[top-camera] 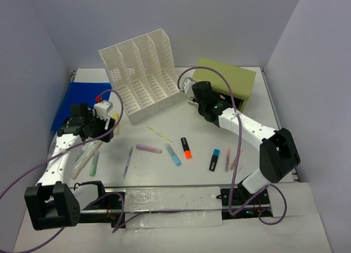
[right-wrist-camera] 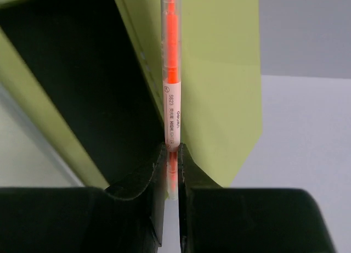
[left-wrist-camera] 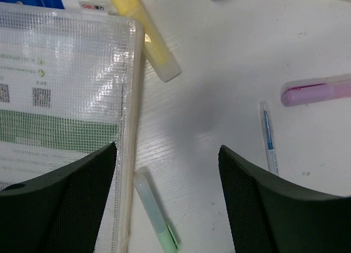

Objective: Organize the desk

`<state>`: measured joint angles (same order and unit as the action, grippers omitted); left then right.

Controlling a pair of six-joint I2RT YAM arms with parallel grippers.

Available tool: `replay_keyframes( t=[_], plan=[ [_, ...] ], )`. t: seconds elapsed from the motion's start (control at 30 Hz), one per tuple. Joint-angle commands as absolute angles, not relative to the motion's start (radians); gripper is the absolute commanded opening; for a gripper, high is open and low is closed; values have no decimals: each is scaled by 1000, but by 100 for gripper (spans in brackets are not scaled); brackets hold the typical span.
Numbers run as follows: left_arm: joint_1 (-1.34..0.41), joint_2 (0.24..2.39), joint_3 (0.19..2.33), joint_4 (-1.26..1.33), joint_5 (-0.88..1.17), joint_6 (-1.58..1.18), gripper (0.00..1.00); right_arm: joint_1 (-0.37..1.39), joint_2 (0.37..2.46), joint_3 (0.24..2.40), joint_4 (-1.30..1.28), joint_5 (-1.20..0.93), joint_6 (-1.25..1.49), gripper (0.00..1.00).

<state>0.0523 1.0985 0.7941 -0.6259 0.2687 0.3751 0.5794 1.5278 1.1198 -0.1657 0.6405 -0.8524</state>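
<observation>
The white desk (top-camera: 181,118) carries scattered pens and highlighters. My right gripper (right-wrist-camera: 172,151) is shut on a slim orange highlighter (right-wrist-camera: 171,72), which stands upright in front of the dark open side of the olive-green box (right-wrist-camera: 219,72). In the top view this gripper (top-camera: 189,94) is at the box's (top-camera: 230,77) left end. My left gripper (left-wrist-camera: 167,154) hangs open over the desk (left-wrist-camera: 230,61), with a green highlighter (left-wrist-camera: 156,214) lying between its jaws and the edge of a clear mesh pouch (left-wrist-camera: 60,99) under the left jaw. In the top view the left gripper (top-camera: 103,129) is at the left.
A white file rack (top-camera: 142,72) stands at the back and a blue folder (top-camera: 74,102) lies at the far left. Yellow (left-wrist-camera: 145,36) and purple (left-wrist-camera: 321,91) highlighters and a blue pen (left-wrist-camera: 269,138) lie near the left gripper. Orange-black (top-camera: 186,147), blue (top-camera: 173,154) and blue-black (top-camera: 214,159) highlighters lie mid-desk.
</observation>
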Motion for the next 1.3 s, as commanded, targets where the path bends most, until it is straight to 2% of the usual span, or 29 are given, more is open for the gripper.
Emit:
replay_keyframes(
  t=[0.0, 0.1, 0.17, 0.3, 0.43, 0.53, 0.6, 0.67, 0.8, 0.97, 1.17, 1.27],
  plan=[
    [13, 1136, 840, -648, 236, 383, 82, 569, 1557, 1130, -112, 668, -893, 21],
    [-52, 1158, 841, -682, 244, 393, 85, 568, 1576, 1143, -128, 676, -872, 38],
    [-86, 1155, 837, -703, 237, 399, 87, 568, 1569, 1144, -137, 680, -852, 46],
    [-179, 1150, 818, -741, 185, 413, 88, 571, 1529, 1142, -146, 682, -820, 51],
    [-249, 1173, 798, -744, 131, 405, 88, 591, 1496, 1170, -177, 715, -729, 52],
    [-312, 1208, 772, -734, 107, 386, 87, 637, 1445, 1271, -302, 767, -403, 52],
    [-334, 1217, 765, -722, 100, 375, 87, 643, 1407, 1300, -436, 724, -219, 52],
    [-367, 1237, 757, -723, 123, 366, 87, 644, 1297, 1225, -452, 586, -27, 52],
    [-425, 1275, 748, -745, 122, 363, 85, 651, 1189, 1079, -431, 576, 172, 52],
    [-457, 1342, 745, -742, 97, 355, 83, 685, 1150, 1016, -488, 686, 283, 52],
    [-459, 1414, 729, -737, 53, 360, 71, 725, 1154, 1012, -511, 725, 281, 52],
    [-462, 1454, 732, -734, 66, 356, 61, 736, 1172, 1026, -529, 762, 275, 52]
  ],
)
